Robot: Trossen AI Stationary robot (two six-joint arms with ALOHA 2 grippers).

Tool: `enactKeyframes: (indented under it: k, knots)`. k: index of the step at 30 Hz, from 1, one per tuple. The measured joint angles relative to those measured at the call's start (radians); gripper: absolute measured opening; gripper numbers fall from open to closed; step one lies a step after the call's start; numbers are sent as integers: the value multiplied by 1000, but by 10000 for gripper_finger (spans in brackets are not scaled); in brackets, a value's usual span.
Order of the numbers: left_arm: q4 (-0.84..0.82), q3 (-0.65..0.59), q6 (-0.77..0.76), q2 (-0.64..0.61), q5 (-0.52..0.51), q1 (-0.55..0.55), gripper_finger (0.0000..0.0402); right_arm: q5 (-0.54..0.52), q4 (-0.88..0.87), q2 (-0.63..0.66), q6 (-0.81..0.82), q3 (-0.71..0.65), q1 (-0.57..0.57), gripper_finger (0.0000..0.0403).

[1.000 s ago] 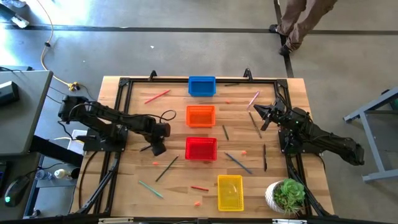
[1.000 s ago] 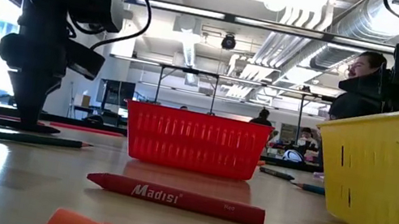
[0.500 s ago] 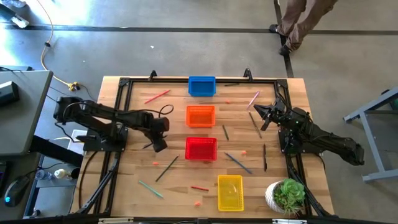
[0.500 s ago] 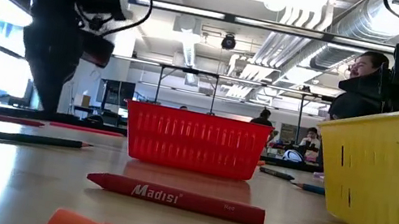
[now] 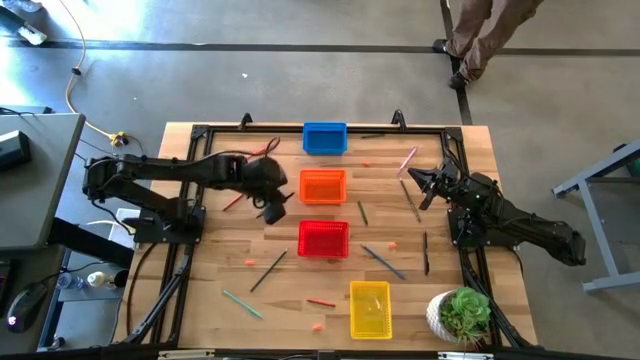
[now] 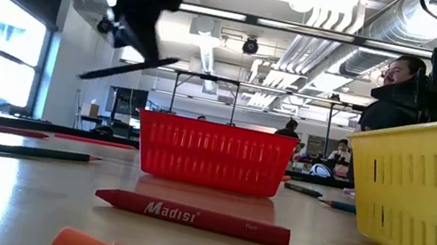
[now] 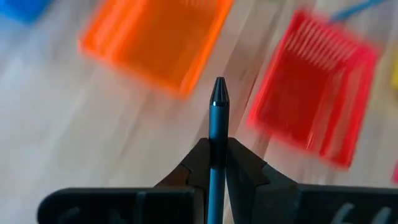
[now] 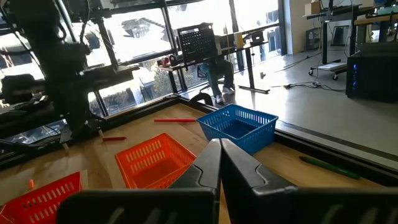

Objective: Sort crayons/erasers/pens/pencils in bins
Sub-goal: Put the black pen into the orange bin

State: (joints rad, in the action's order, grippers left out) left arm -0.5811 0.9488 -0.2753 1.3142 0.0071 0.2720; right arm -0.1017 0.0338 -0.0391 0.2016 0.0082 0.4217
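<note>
Left gripper [image 5: 275, 207] raised above bench [image 5: 220, 270], just left of orange bin [image 5: 322, 186] and up-left of red bin [image 5: 323, 239]. Fingers [image 7: 245, 168] pinching dark pen [image 7: 217, 134]: shaft clamped between both pads, tapered tip jutting well past fingertips. Low view: pen [image 6: 129, 69] tilted in air, clear of bench. Right gripper [image 5: 428, 187] waiting at bench's right side, fingers [image 8: 239, 165] pressed together, nothing between them. Blue bin [image 5: 324, 138] at far edge, yellow bin [image 5: 369, 308] at near edge.
</note>
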Motion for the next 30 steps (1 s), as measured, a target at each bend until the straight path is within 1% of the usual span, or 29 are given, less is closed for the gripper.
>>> enactKeyframes:
  k: [2, 6, 10, 12, 17, 22, 26, 30]
  knots:
    - [47, 29, 32, 17, -1, 14, 17, 0, 0, 0, 0, 0, 0, 0]
    - [210, 78, 99, 76, -2, 33, 17, 0, 0, -1, 0, 0, 0, 0]
    - [379, 107, 173, 170, 5, 52, 17, 0, 0, 1, 0, 0, 0, 0]
    - [431, 131, 203, 222, 6, 63, 17, 0, 0, 1, 0, 0, 0, 0]
    - [431, 226, 275, 365, 8, 82, 17, 0, 0, 1, 0, 0, 0, 0]
    - [379, 314, 279, 496, 8, 102, 17, 0, 0, 1, 0, 0, 0, 0]
    - [373, 354, 265, 564, 0, 114, 17, 0, 0, 0, 0, 0, 0, 0]
    - [351, 367, 261, 607, -47, 122, 17, 0, 0, 0, 0, 0, 0, 0]
